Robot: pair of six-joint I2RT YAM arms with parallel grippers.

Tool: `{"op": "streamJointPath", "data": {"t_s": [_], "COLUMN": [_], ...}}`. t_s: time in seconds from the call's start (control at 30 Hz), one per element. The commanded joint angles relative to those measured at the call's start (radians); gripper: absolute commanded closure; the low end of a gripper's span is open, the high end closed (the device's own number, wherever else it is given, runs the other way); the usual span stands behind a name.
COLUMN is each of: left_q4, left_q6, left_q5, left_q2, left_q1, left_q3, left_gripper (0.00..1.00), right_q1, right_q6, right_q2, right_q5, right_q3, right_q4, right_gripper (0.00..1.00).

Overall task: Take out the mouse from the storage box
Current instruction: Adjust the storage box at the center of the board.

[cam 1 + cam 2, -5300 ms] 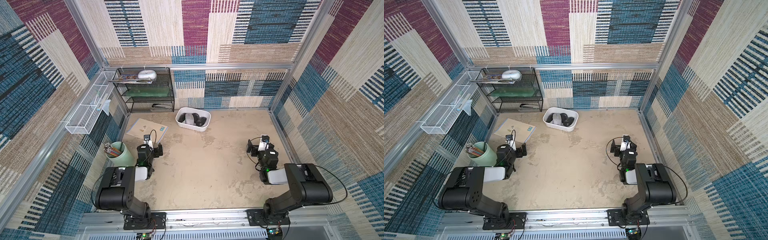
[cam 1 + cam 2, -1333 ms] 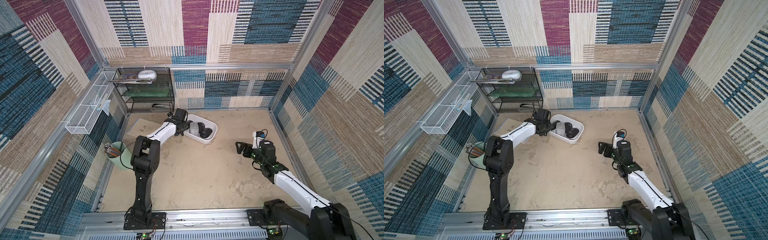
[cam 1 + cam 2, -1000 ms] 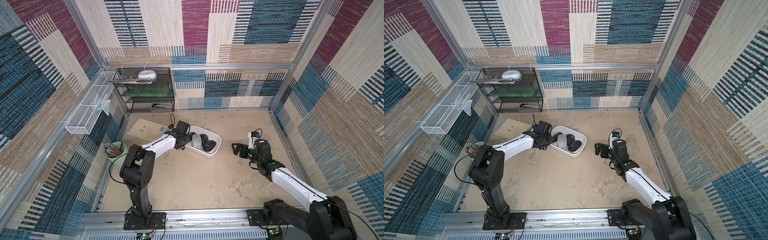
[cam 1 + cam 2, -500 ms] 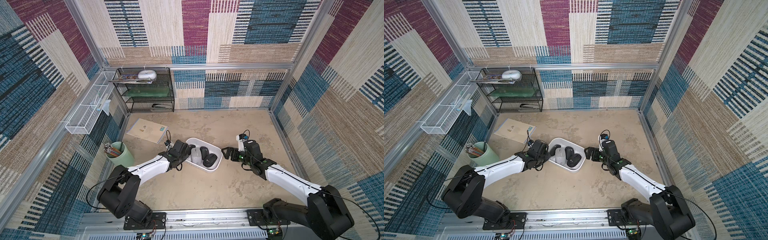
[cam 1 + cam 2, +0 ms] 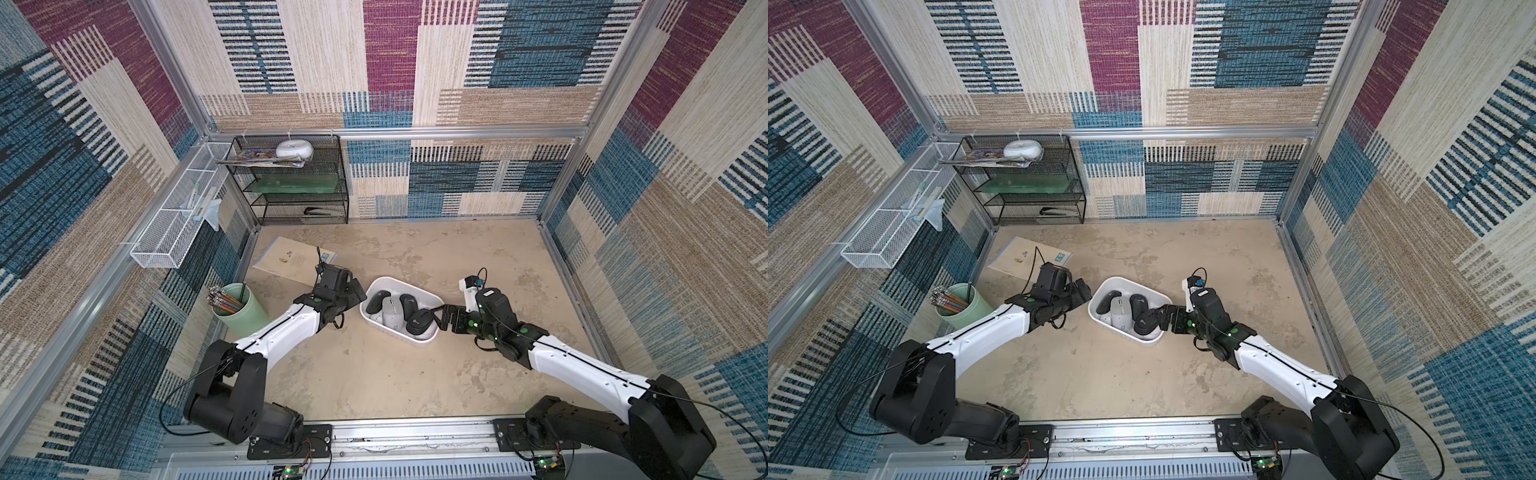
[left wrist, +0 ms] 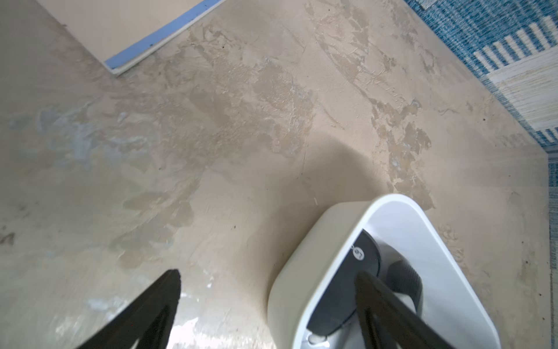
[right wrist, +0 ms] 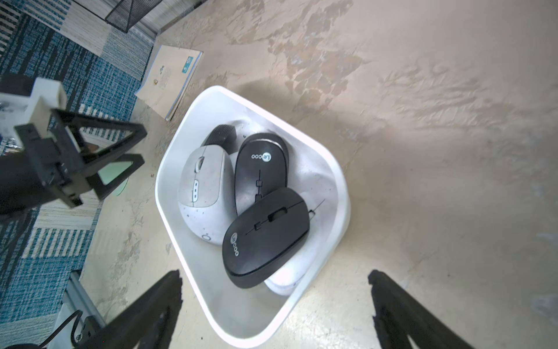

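Lettering "Lecoo" marks black mouse [image 7: 265, 235] in storage box [image 7: 241, 314].

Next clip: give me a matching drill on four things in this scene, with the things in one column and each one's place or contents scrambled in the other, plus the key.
Things:
1. storage box
2. green cup
3. booklet
4. wire-mesh basket

Place or contents:
a. hangs on the side wall
b. holds computer mice
c. lies flat on the table
d. holds pencils

Pairs: 1-b, 2-d, 3-c, 4-a
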Motion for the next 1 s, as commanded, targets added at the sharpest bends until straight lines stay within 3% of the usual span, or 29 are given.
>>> {"op": "streamJointPath", "data": {"t_s": [0.0, 0.17, 0.4, 0.57, 0.97], "left_q4": [0.114, 0.201, 0.22, 0.249, 0.287], "left_q6": [0.092, 0.07, 0.087, 0.072, -0.04], "left_q5": [0.233, 0.346, 0.356, 0.354, 0.205], "left_q2": [0.093, 0.174, 0.144, 0.103, -0.034], "left_q1": [0.01, 0.005, -0.029, -0.064, -0.234], "left_q3": [0.042, 0.048, -0.004, -0.073, -0.212], "left_gripper": [0.1, 0.12, 0.13, 0.15, 0.15], "right_q1": [0.023, 0.045, 0.07, 0.07, 0.058], "right_q6": [0.047, 0.062, 0.075, 0.049, -0.014], "right_q2": [0.022, 0.068, 0.167, 0.206, 0.302], "right_q5": [0.009, -0.015, -0.09, -0.055, 0.095], "right_q3": [0.0, 0.0, 0.031, 0.085, 0.232], "right_q4": [0.022, 0.052, 0.109, 0.055, -0.112], "right_gripper": [0.0, 0.0, 0.01, 0.01, 0.02]}}
